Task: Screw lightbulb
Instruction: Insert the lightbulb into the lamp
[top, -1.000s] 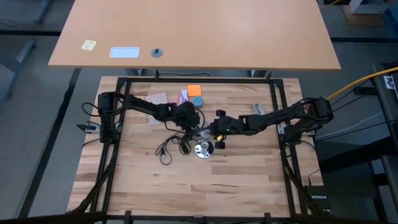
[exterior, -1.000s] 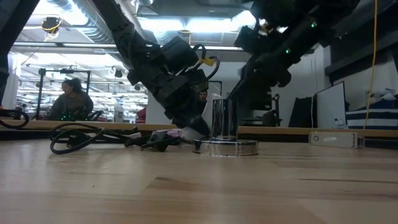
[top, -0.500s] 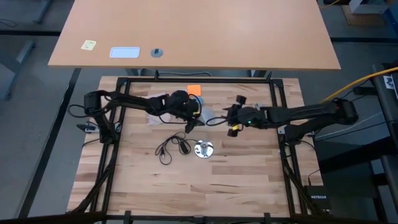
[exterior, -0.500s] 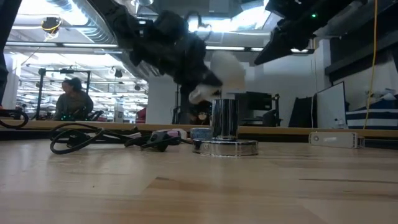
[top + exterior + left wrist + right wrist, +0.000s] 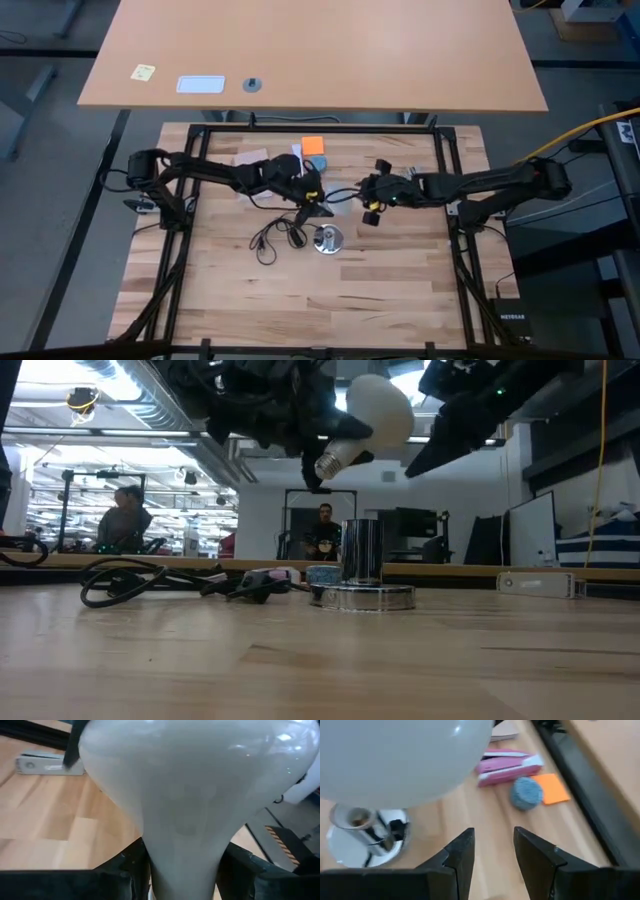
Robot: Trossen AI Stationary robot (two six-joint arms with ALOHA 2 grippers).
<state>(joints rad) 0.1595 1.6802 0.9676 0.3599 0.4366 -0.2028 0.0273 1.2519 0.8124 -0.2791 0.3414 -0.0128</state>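
- 2 pincers are at work above the tabletop [image 5: 400,270]: our left pincer [image 5: 318,438] is clamped on the narrow neck of the lightbulb [image 5: 368,418], and our right pincer [image 5: 492,852] hangs just right of it with its fingers apart on nothing.
- We see the lightbulb held in the air, tilted, its metal thread pointing down and left, above and slightly left of the socket [image 5: 362,565], not touching it.
- We judge the lightbulb light, smooth and slippery, and fragile at the globe; the neck is the sound place to hold, with gentle pressure.
- We expect the socket to slide or turn when twisting starts, since it only rests on its flat base with a loose cord [image 5: 272,236].
- Compared with half a second ago, the lightbulb has risen higher and tipped further, and the right pincer has moved in closer to it.
- 1 second ago both pincers were low around the socket.
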